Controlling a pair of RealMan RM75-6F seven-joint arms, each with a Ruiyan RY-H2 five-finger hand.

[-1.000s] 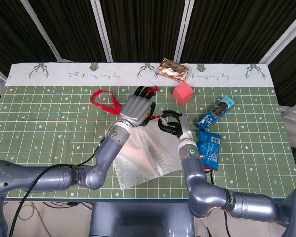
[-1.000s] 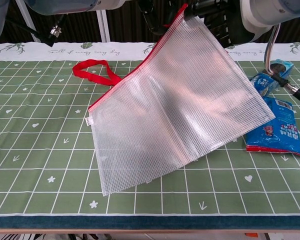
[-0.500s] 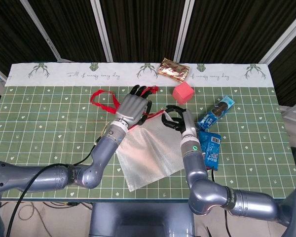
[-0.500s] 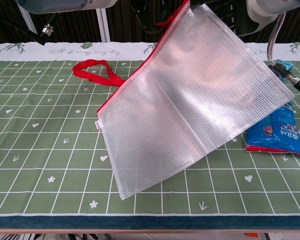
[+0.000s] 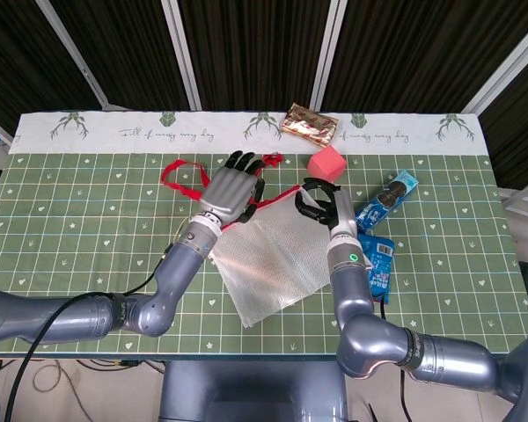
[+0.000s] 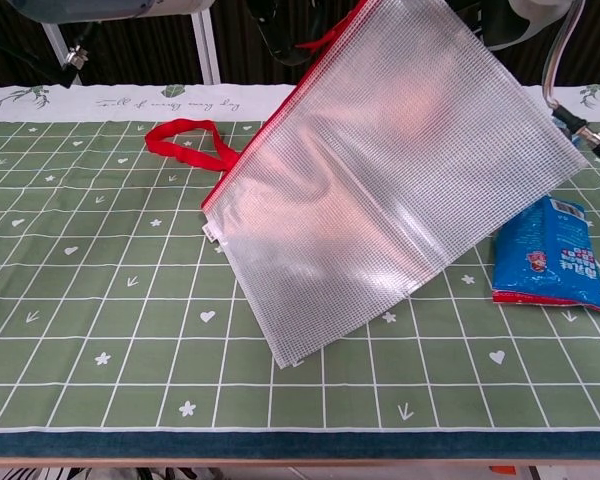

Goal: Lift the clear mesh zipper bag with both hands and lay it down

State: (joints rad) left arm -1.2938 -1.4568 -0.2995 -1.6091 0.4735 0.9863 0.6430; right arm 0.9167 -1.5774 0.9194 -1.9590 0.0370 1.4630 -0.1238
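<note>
1. Bag's gone up since a sec ago: in the chest view the clear mesh zipper bag (image 6: 395, 185) hangs higher and further right, its low corner now barely near the table (image 6: 100, 400). It used to cover part of the blue snack packet (image 6: 548, 252); that's mostly in sight now.
2. Head view: left hand (image 5: 231, 192) is at the red zipper edge w/ fingers spread forward, can't tell if it's actually pinching. Right hand (image 5: 322, 201) is curled at a top corner, looks like it's grasping the bag. Having both hands at the top edge prob keeps it flat for laying down.
3. Same view, red strap (image 5: 183, 180) lies behind the left hand, pink cube (image 5: 326, 164) and gold packet (image 5: 310, 122) beyond, all clear of the bag.
4. Chest view: both hands are cropped out up top, bag tilted, still airborne, not laid yet imo.
</note>
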